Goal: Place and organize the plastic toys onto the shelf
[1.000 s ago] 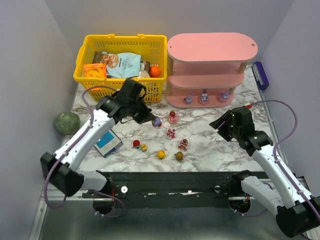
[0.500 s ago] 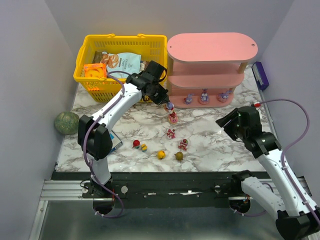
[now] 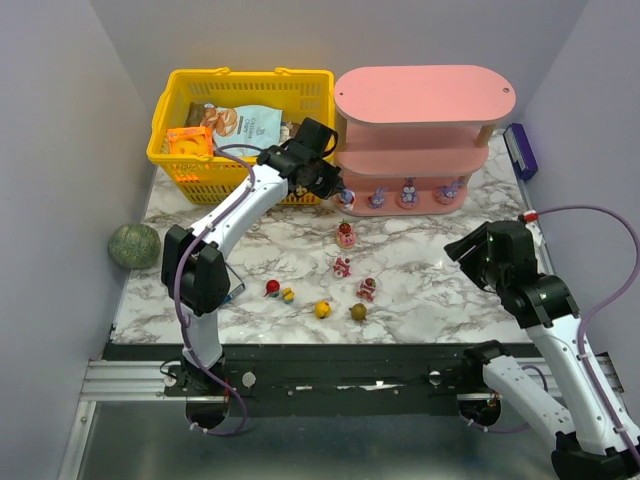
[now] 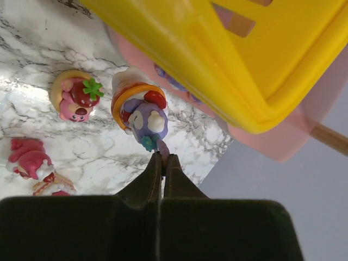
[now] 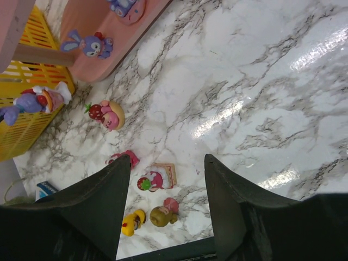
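"On the shelf (image 3: 425, 95), how much is done?"

"Three purple bunnies (image 3: 408, 192) stand in a row on the bottom board, and none shows on the boards above. A fourth, the purple bunny toy (image 4: 144, 114), is at that board's left end, pinched in the left hand (image 4: 163, 157)."

"And on the bench (image 3: 420, 280)?"

"Seven toys lie loose near the middle. A strawberry-topped toy (image 3: 346, 235) is nearest the shelf, with two pink ones (image 3: 342, 267) nearer the arms. Then comes a row of small round ones (image 3: 322, 309): red, yellow, yellow and olive. I judge about a third done, counting the one in hand."

"How does the hand hold it?"

"The fingers are pressed together on a thin part at the toy's rear, and the body sticks out past the tips. It hangs just beside the board's edge, next to the yellow basket (image 3: 240, 120). Whether it touches the board I cannot tell."

"The right hand (image 5: 166, 163)?"

"Partly open and empty, above the bench's right side, well apart from the loose toys."
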`<move>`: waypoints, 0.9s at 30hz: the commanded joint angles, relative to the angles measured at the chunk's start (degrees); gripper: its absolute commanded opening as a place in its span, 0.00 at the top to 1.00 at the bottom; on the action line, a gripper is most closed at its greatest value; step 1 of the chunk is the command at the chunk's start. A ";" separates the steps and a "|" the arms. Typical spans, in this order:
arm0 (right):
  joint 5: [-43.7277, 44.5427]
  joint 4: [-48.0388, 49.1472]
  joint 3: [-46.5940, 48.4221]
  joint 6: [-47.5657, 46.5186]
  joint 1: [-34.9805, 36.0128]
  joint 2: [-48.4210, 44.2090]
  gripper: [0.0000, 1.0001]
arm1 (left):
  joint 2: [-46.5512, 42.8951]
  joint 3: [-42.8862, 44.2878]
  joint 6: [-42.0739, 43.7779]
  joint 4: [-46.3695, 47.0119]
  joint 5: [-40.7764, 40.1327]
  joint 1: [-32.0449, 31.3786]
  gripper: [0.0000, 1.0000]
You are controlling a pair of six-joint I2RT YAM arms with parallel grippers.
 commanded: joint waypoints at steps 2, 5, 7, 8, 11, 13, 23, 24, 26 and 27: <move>2.59 -3.06 2.69 -1.63 -0.39 0.29 0.36 | 1.98 1.32 -5.75 3.83 -6.83 -1.41 1.00; 2.68 -3.41 2.69 -1.80 -0.39 0.29 0.36 | 3.13 2.55 -7.60 3.66 -8.85 -2.38 1.00; 2.77 -3.59 2.69 -1.98 -0.39 0.11 0.36 | 3.57 3.00 -9.27 3.13 -10.52 -2.99 1.00; 2.85 -3.68 2.69 -2.24 -0.47 -0.06 0.36 | 3.65 3.17 -9.62 3.13 -11.93 -3.61 1.00; 3.29 -4.12 2.87 -2.68 -0.39 -0.24 0.36 | 3.48 3.00 -12.17 2.78 -14.83 -4.84 1.00; 3.47 -4.38 2.87 -2.95 -0.39 -0.50 0.36 | 3.48 2.82 -13.83 3.39 -16.16 -5.81 1.00; 3.29 -4.91 2.60 -4.44 -0.39 -1.29 0.35 | 4.80 8.87 -21.31 -1.43 -23.44 -8.79 1.00; 3.29 -4.91 2.52 -4.53 -0.39 -1.29 0.35 | 4.71 9.58 -21.66 -3.96 -24.50 -9.23 1.00; 3.03 -5.00 2.34 -4.71 -0.39 -1.55 0.35 | 3.84 9.24 -22.28 -5.04 -27.39 -10.20 1.00; 2.86 -5.08 2.34 -4.79 -0.39 -1.73 0.35 | 2.35 8.37 -22.89 -5.22 -27.76 -10.38 1.00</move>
